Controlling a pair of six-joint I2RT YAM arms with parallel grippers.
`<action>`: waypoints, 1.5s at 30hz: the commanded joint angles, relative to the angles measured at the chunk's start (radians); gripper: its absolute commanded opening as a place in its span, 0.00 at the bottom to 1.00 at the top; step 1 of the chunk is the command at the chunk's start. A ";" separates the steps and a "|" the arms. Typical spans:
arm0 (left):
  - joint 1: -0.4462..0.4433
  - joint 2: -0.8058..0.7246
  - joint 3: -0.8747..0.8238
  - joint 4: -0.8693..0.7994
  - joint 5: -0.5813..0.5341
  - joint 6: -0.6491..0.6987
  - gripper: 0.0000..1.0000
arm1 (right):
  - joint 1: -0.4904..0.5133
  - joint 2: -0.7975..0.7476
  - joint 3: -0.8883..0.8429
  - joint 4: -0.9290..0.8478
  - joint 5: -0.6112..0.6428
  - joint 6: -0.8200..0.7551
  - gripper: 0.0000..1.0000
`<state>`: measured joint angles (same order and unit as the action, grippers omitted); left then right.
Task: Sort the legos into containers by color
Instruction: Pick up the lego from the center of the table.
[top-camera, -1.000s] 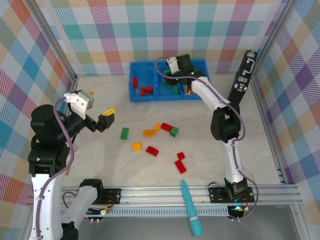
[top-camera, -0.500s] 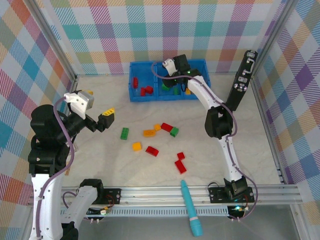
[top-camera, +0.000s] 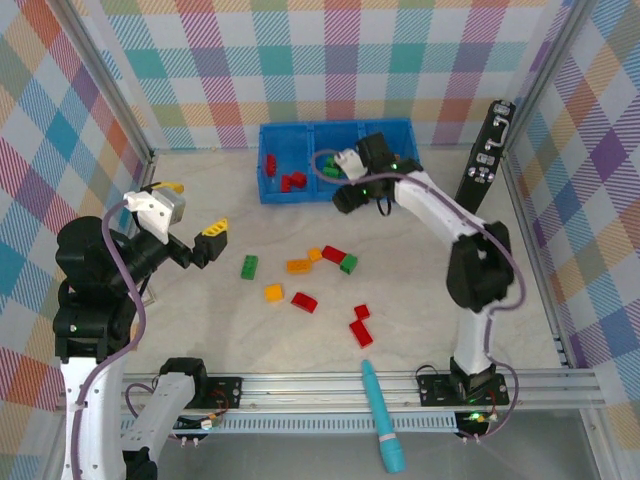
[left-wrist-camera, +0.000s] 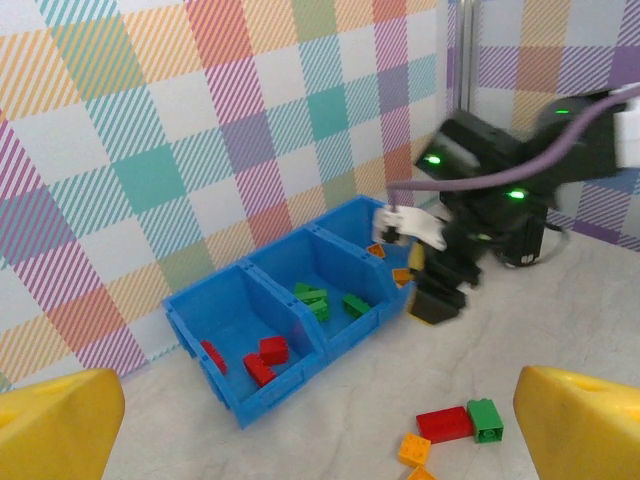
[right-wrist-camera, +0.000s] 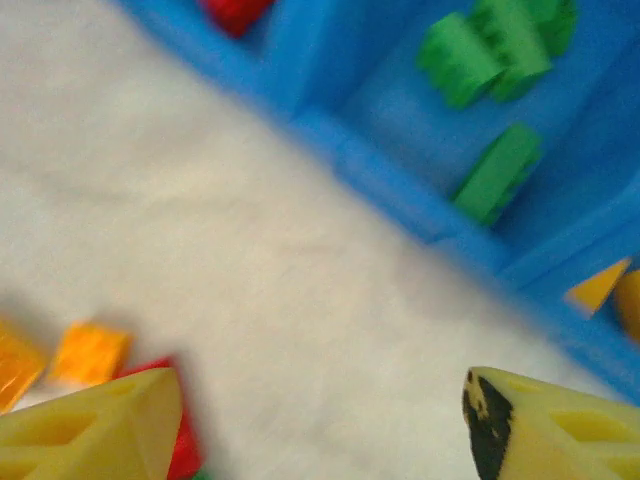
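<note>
Right end effector over table, plaid walls

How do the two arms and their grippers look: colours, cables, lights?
Both the left arm and the right arm have white links and black joints, each with a purple cable along it. The left gripper and right gripper are black with yellow fingertips. Small green lights glow on the right arm.

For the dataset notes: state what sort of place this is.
Probably a robot test cell: plaid panels enclose the table, left arm and right arm are bolted to a metal rail, and a blue bin and loose bricks await sorting.
</note>
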<state>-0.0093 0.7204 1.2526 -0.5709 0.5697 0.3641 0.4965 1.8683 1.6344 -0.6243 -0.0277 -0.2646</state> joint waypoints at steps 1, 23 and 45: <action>0.017 -0.007 0.006 0.026 0.036 0.004 1.00 | 0.019 -0.104 -0.172 0.027 -0.114 0.014 0.79; 0.017 -0.015 0.011 0.019 0.032 0.006 1.00 | 0.144 0.018 -0.262 -0.081 -0.022 -0.067 0.99; 0.017 0.012 0.011 0.012 0.019 0.010 1.00 | 0.113 0.108 -0.191 -0.131 0.079 -0.056 0.43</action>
<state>-0.0093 0.7300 1.2526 -0.5709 0.5831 0.3641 0.6315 1.9743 1.3949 -0.7044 0.0566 -0.3294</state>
